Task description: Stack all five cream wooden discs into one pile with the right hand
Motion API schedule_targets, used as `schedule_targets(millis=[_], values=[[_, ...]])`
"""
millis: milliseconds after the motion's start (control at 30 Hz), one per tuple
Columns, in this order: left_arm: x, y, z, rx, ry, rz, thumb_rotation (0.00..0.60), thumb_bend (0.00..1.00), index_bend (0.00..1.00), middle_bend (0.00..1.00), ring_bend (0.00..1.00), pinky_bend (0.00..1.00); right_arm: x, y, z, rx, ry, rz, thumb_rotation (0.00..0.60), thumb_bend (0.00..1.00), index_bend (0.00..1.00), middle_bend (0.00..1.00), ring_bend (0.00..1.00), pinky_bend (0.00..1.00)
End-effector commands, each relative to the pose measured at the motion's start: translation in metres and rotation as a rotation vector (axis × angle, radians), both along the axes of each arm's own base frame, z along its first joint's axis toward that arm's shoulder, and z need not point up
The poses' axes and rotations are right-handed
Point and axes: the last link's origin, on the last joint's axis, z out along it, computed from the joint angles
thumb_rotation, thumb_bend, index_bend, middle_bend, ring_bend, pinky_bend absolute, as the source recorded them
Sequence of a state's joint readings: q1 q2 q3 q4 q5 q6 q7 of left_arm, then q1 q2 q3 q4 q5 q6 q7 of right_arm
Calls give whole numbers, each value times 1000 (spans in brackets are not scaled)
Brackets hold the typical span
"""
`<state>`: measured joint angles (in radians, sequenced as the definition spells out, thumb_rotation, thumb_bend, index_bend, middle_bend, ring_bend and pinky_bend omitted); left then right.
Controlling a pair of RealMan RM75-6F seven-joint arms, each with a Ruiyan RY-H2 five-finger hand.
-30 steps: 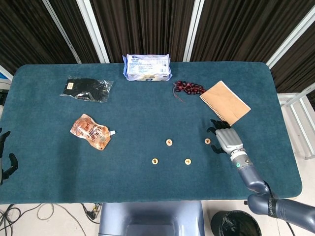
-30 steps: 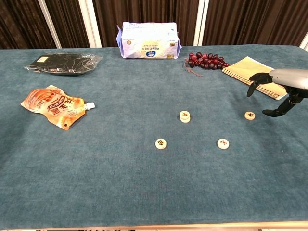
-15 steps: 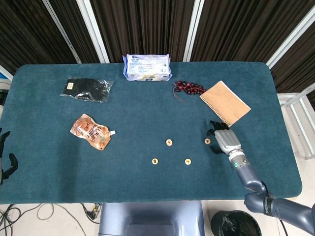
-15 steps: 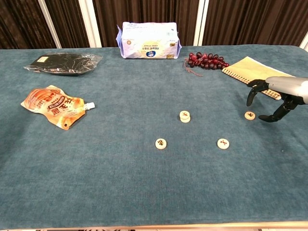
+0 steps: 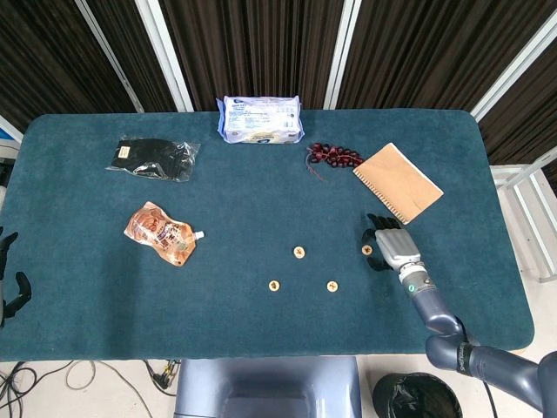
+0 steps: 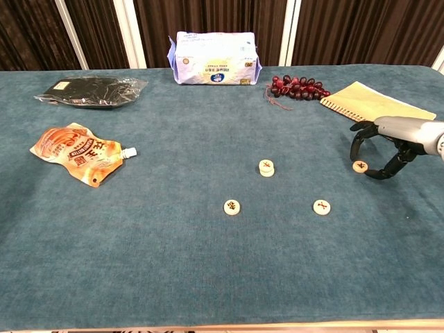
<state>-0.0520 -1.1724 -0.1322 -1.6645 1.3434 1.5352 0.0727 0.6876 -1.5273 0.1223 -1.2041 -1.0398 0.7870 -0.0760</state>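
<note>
**Right hand cupped around the rightmost disc: risks at the moment of grasp**

The right hand (image 6: 383, 149) is shown low over the surface (image 6: 173, 257), its dark fingers (image 6: 357, 139) curved around the rightmost disc (image 6: 360, 166) with thumb and fingers apart on either side; no closure on the disc is seen, and contact cannot be confirmed in either view. The disc lies flat on the cloth within the curl of the fingers, just beside the near edge of the spiral notebook (image 6: 371, 103).

The remaining discs are found further left. A short pile (image 6: 266, 167), judged from its thickness in the chest view to be two discs, stands near the middle; a single disc (image 6: 321, 207) lies in front of it to the right, and another (image 6: 232, 207) in front to the left.

Several failures are judged possible. A thin, flat disc on soft cloth offers little edge, so it may be pushed along or flipped instead of lifted if the fingertips close too high. A lopsided pinch may let it tilt and drop in transit. A careless release over the pile may knock the upper disc off.

The left hand (image 5: 9, 279) is seen at the far left edge, off the surface and holding nothing. A grape bunch (image 6: 297, 87), tissue pack (image 6: 214, 57), orange pouch (image 6: 80, 153) and black packet (image 6: 90, 90) lie well apart from the work.
</note>
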Motion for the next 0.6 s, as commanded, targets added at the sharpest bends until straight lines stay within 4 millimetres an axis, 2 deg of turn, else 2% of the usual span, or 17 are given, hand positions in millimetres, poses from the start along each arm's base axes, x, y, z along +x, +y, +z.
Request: schedule_targets(millis=[33, 600], values=[[0, 0, 0, 0, 1, -1, 600, 623, 135, 0, 0, 0, 1, -2, -1, -3, -5, -1, 600, 428, 415, 0, 0, 0], [-1, -2, 0, -1, 8, 1, 600, 624, 140, 0, 0, 0, -6, -4, -1, -11, -14, -24, 600, 428, 457, 0, 0, 0]])
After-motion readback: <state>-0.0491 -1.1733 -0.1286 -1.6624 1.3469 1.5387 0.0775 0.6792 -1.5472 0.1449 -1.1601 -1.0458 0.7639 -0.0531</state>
